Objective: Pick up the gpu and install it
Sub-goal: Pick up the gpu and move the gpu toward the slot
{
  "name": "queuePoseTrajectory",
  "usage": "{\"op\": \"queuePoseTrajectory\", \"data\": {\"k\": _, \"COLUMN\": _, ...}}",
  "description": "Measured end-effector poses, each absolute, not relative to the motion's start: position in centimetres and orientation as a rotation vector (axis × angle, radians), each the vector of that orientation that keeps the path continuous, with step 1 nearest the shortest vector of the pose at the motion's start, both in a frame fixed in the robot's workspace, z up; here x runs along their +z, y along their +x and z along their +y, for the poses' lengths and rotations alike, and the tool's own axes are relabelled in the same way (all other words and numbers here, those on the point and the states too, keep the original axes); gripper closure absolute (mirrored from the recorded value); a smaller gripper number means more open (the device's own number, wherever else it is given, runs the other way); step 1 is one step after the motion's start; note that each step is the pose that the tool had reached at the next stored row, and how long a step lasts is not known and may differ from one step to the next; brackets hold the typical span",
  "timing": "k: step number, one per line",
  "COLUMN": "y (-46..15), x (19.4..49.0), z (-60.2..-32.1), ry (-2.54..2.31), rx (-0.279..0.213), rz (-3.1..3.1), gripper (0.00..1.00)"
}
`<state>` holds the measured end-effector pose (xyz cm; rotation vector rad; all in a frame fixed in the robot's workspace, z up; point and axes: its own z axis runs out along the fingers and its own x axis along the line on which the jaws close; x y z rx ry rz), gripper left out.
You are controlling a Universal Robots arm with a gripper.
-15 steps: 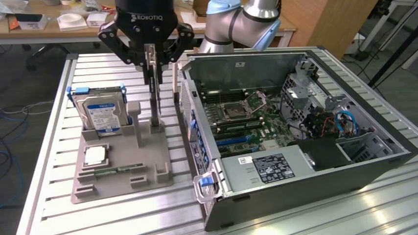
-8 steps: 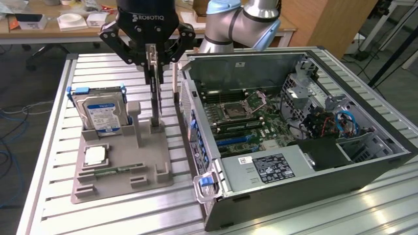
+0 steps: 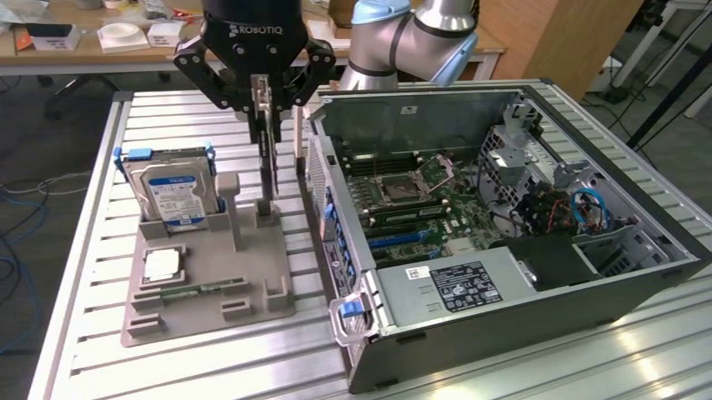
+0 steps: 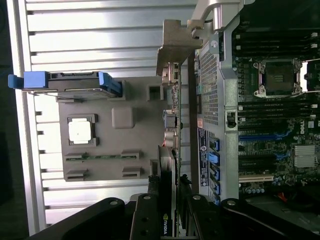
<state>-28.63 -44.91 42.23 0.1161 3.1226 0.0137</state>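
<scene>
One gripper [image 3: 265, 98] clamped on one gpu [image 3: 268, 167], card upright at grey holder [image 3: 256, 287]; one hard drive [image 3: 167, 187], one open case [image 3: 534, 325] beside.

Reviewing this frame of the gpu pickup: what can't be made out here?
- Exterior view: the gpu's lower edge, hidden by the grey holder's slot; seated or lifted is unclear.
- Exterior view: the gripper's upper body, cut off by the picture's top edge.
- Wrist view: the gpu's face, seen edge-on between the fingers.
- Exterior view: the hard drive's label print, too small to read.
</scene>
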Motion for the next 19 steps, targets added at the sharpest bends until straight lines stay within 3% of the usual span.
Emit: {"op": "queuePoseTrajectory", "data": {"k": 19, "y": -28.05, "x": 42.22, "z": -44.91, "ry": 0.116, "rx": 0.014, "rz": 3.123, "gripper": 0.74}}
